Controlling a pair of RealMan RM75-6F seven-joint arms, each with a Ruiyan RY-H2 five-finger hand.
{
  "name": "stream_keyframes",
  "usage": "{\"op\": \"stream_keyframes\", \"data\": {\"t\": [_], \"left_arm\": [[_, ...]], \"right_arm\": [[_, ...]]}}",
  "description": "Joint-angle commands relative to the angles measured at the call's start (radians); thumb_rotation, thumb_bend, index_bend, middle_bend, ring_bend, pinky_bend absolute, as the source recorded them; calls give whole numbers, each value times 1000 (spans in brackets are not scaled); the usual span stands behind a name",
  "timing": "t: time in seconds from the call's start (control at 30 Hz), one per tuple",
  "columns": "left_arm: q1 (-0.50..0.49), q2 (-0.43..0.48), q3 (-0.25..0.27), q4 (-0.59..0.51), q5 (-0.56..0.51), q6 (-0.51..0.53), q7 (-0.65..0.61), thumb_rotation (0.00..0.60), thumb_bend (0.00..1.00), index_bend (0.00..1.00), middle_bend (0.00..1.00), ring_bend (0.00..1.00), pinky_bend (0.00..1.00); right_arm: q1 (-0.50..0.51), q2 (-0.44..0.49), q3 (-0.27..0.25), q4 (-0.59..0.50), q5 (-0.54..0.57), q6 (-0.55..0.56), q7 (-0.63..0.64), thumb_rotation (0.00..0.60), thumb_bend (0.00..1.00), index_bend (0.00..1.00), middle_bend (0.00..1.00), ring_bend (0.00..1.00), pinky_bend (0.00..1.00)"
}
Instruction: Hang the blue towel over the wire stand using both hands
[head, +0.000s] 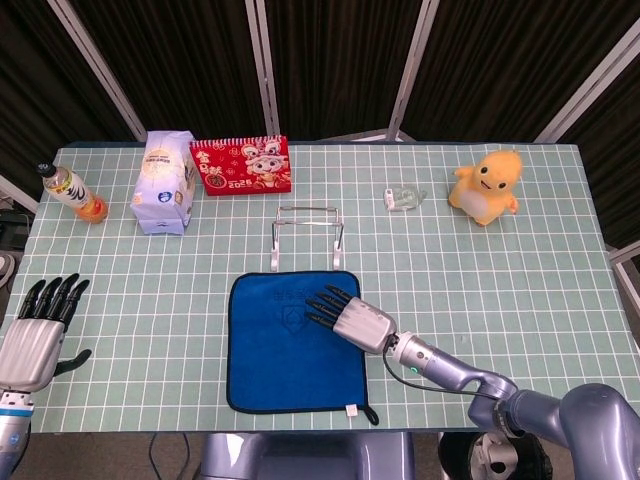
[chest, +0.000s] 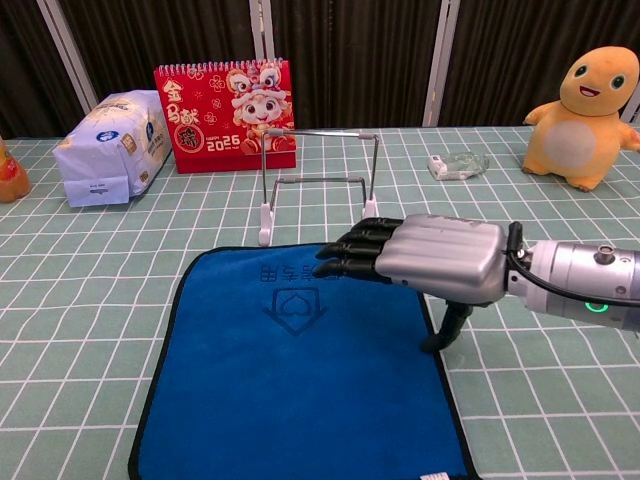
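The blue towel lies flat on the table in front of the wire stand, which is upright and bare. My right hand hovers palm down over the towel's far right part, fingers stretched out together, thumb pointing down near the right hem. It holds nothing. My left hand shows only in the head view, open with spread fingers, off the table's near left corner and well away from the towel.
A red calendar and a white packet stand behind the stand. A bottle is far left. A yellow plush toy and a small clear wrapper are at the back right.
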Motion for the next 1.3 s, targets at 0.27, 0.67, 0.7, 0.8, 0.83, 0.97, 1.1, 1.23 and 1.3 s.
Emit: {"op": "stream_keyframes", "data": {"t": [0.27,0.67,0.7,0.8,0.83,0.97,1.1,1.23,1.3], "left_arm": [[-3,2,0,3,-8,-3,-7,600,0,0,0,0,0],[-4,3,8,-3,1,3,-6,600,0,0,0,0,0],[-4,3,8,-3,1,2,-5,600,0,0,0,0,0],[-5,1,7,-3,-2,2,-2,600,0,0,0,0,0],[-6,1,6,-2,-3,2,-2,600,0,0,0,0,0],[-8,-1,6,-1,-8,-2,0,600,0,0,0,0,0],[-10,-3,6,2,-13,-8,1,600,0,0,0,0,0],[-12,-4,6,5,-17,-12,2,600,0,0,0,0,0],[-13,-5,6,6,-17,-12,2,600,0,0,0,0,0]], "right_arm": [[17,15,-20,-6,7,9,-23,600,0,20,0,0,0],[4,56,-65,-15,13,29,-31,600,0,23,0,0,0],[3,53,-68,-9,16,29,-29,600,0,22,0,0,0],[4,47,-73,5,19,29,-25,600,0,23,0,0,0],[4,43,-74,10,18,30,-26,600,0,23,0,0,0],[9,25,-74,20,20,37,-17,600,0,24,0,0,0],[16,6,-62,22,26,46,-9,600,0,26,0,0,0],[24,-11,-52,26,34,45,-5,600,0,28,0,0,0],[27,-18,-51,30,36,45,-6,600,0,28,0,0,0]]}}
